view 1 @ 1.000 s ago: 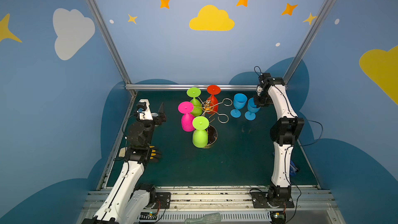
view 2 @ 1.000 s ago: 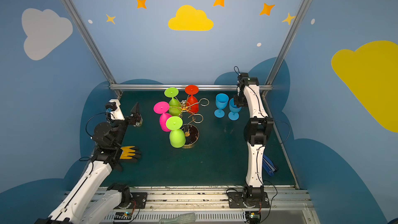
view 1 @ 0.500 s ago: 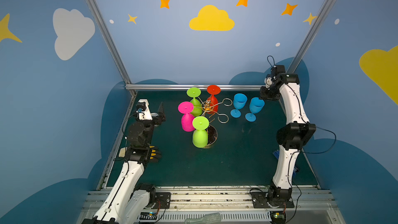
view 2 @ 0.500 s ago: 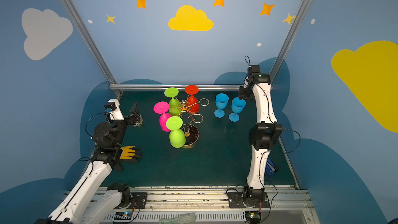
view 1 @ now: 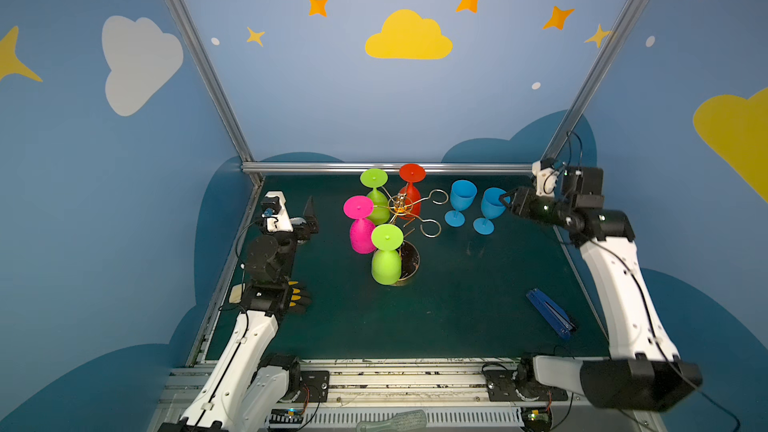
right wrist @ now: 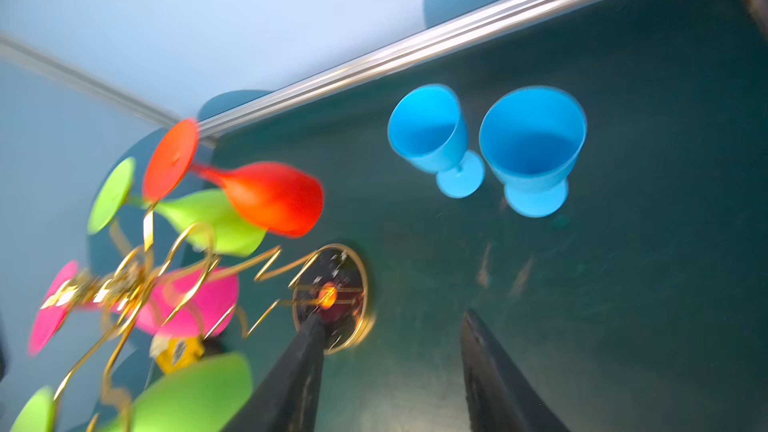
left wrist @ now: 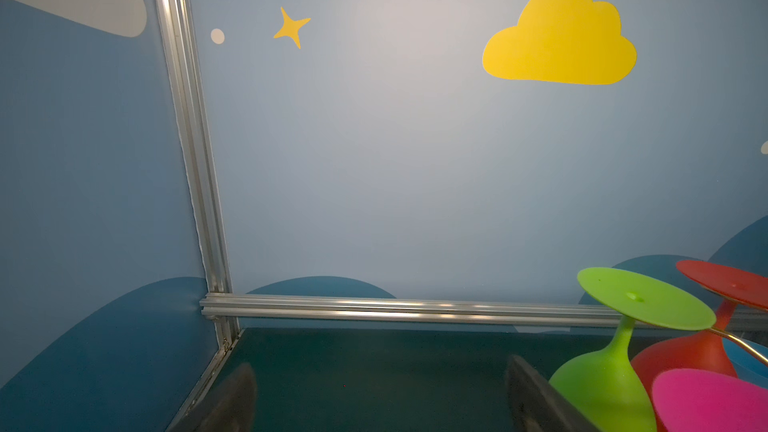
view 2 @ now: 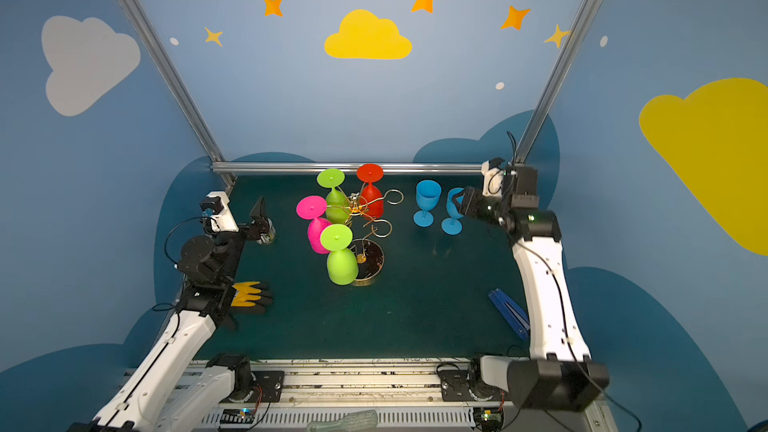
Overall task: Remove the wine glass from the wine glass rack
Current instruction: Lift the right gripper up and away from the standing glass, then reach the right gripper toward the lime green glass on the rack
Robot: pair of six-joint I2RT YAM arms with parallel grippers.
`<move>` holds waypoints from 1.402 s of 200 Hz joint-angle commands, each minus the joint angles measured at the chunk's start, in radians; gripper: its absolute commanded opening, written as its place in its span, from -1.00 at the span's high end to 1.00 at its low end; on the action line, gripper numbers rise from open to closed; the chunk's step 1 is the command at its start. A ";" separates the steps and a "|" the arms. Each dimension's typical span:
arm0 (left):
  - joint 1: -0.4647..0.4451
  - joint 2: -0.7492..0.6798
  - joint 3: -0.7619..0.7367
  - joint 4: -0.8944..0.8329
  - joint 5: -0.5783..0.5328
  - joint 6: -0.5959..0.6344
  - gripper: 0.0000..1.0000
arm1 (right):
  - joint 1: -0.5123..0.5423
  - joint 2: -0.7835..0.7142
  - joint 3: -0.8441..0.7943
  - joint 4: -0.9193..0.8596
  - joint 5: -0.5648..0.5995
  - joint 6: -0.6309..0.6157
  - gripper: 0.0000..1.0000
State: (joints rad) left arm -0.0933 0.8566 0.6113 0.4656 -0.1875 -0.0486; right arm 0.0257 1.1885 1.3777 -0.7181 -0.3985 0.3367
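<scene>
The gold wire wine glass rack (view 1: 401,203) (view 2: 355,203) stands mid-table on its round dark base (view 1: 410,263). Several wine glasses hang from it upside down: a green one (view 1: 376,197), a red one (view 1: 410,192), a pink one (view 1: 360,228) and a nearer green one (view 1: 386,261). Two blue glasses (view 1: 462,197) (view 1: 492,206) stand upright to its right. My right gripper (view 1: 505,199) (right wrist: 390,322) hovers open just right of the nearer blue glass, holding nothing. Far left, my left gripper (view 1: 307,220) (left wrist: 380,367) is open and empty.
A blue flat tool (view 1: 548,313) lies near the right arm's base. A yellow and black glove (view 1: 297,295) lies beside the left arm. An aluminium rail (view 1: 386,167) and blue walls close the back and sides.
My right gripper's jaws have widened and come off the right-hand blue glass, which stays standing. The right arm has swung out to the right. The left arm is still.
</scene>
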 commanded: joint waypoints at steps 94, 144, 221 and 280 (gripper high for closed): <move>0.003 0.008 -0.005 0.007 -0.017 0.007 -0.84 | 0.412 -0.473 -0.377 0.175 0.044 0.364 0.01; 0.003 0.010 -0.006 0.010 -0.016 -0.004 -0.84 | 0.719 -0.392 -0.403 0.305 0.250 0.419 0.03; 0.003 0.000 -0.005 0.009 -0.009 -0.012 -0.85 | 0.961 -0.172 -0.331 0.504 0.416 0.469 0.02; 0.004 -0.001 -0.005 0.008 -0.010 -0.016 -0.84 | 0.971 -0.115 -0.295 0.575 0.428 0.487 -0.02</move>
State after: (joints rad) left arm -0.0921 0.8684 0.6109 0.4633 -0.1959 -0.0563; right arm 0.9913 1.0557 1.0389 -0.2043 0.0063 0.8124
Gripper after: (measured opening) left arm 0.922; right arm 0.509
